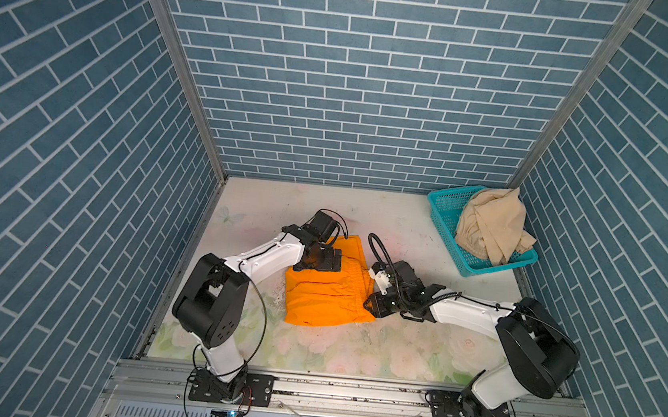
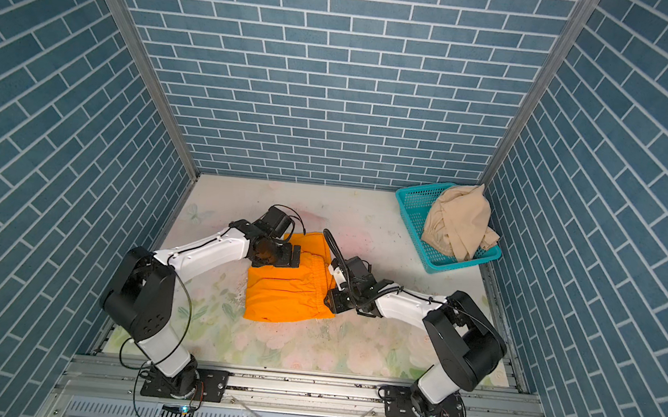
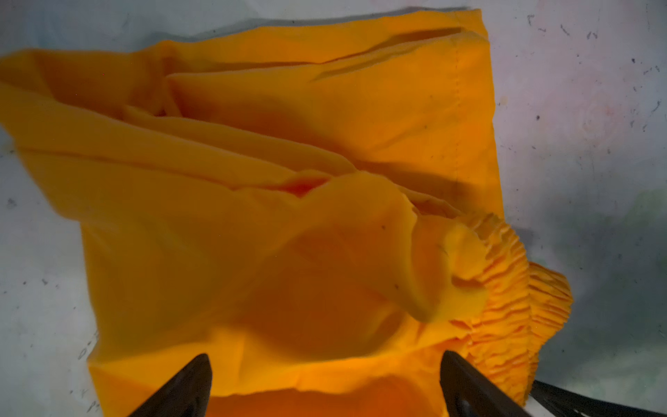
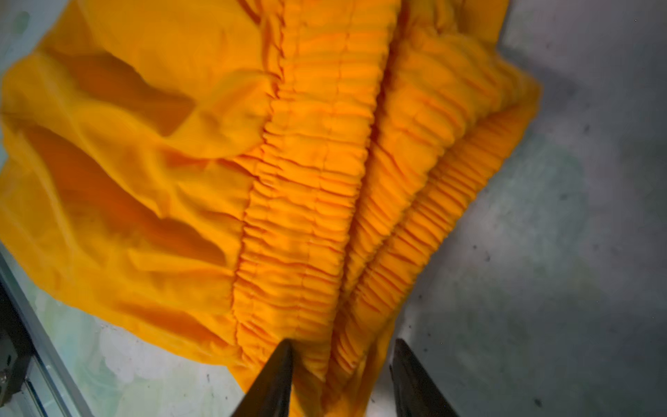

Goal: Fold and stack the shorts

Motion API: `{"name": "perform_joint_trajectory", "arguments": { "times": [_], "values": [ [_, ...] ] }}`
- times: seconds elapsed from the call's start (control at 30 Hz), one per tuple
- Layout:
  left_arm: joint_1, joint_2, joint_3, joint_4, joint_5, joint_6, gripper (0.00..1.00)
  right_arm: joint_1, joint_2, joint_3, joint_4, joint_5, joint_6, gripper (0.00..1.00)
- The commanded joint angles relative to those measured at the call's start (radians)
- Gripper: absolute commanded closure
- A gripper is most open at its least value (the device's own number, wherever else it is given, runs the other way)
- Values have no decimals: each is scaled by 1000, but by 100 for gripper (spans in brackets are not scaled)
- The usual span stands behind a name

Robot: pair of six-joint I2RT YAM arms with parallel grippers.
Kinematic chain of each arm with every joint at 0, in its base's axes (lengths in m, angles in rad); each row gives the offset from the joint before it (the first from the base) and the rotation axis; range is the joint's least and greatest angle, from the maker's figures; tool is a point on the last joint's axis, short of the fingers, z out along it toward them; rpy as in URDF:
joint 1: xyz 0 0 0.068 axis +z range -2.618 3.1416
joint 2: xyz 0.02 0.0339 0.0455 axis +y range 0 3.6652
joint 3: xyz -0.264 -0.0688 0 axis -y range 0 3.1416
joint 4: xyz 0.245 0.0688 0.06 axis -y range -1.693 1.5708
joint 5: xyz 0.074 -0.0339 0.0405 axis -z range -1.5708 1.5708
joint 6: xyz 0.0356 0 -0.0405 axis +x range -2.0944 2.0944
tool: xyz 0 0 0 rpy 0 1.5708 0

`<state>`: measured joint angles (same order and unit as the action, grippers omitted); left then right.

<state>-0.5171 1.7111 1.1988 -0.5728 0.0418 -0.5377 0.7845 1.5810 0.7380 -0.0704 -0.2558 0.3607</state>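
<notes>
Step in hand: folding the orange shorts (image 1: 323,300); the beige shorts (image 1: 489,224) not yet begun.
We find the orange pair part-folded on the tabletop (image 1: 394,349), under both claws. The left claw (image 3: 325,355) hangs just above the cloth, jaws wide apart, empty. The right claw (image 4: 343,341) straddles the waistband (image 4: 306,180), jaws partly apart, not pinching. Next, we judge, comes a firm pinch on that waistband. The teal basket (image 1: 444,216), well beyond the right claw, holds the beige shorts.

Bench (image 1: 310,353) lies open in front and far left; basket (image 1: 444,216) blocks the far-right corner; orange shorts (image 1: 323,300) cover the middle.
</notes>
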Motion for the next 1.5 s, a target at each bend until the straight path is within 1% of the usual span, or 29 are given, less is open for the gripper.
{"name": "perform_joint_trajectory", "arguments": {
  "times": [0.0,0.07,0.13,0.2,0.27,0.37,0.43,0.47,0.53,0.6,0.7,0.87,1.0,1.1,1.17,1.23,1.37,1.47],
  "values": [
    [12,45,10,54,-39,36,0,2,2,-9,-85,-3,-29,54],
    [25,72,-4,84,-26,36,0,1,-10,-5,-112,10,-28,54],
    [36,103,-3,110,16,34,0,2,-31,5,-147,23,-26,53],
    [37,115,22,100,48,37,0,-1,-65,21,-182,36,-12,51],
    [35,89,45,87,88,37,0,-6,-117,33,-201,37,23,47],
    [35,8,90,19,74,34,0,-15,-201,46,-202,8,88,39],
    [36,-53,131,-64,31,38,0,-23,-240,42,-190,2,129,31],
    [39,-76,150,-104,12,39,0,-29,-250,39,-182,-2,142,29],
    [46,-125,180,-185,-25,43,0,-51,-246,28,-163,-18,169,27],
    [62,-172,180,-223,-25,47,0,-72,-223,14,-131,-48,188,25],
    [93,-247,140,-233,-6,42,0,-90,-162,5,-63,-105,210,22],
    [147,-352,52,-228,25,32,0,-91,-56,15,32,-183,239,20],
    [178,-407,8,-237,36,39,0,-91,-1,26,60,-186,254,21],
    [206,-430,-13,-248,45,46,0,-83,54,40,79,-190,269,24],
    [224,-441,-21,-252,57,55,0,-72,95,54,92,-197,282,29],
    [243,-449,-29,-256,72,65,0,-55,141,75,111,-201,297,38],
    [280,-468,-38,-266,95,87,0,-11,235,146,151,-204,315,44],
    [313,-483,-38,-287,103,106,0,22,337,269,150,-215,314,51]
  ]
}}
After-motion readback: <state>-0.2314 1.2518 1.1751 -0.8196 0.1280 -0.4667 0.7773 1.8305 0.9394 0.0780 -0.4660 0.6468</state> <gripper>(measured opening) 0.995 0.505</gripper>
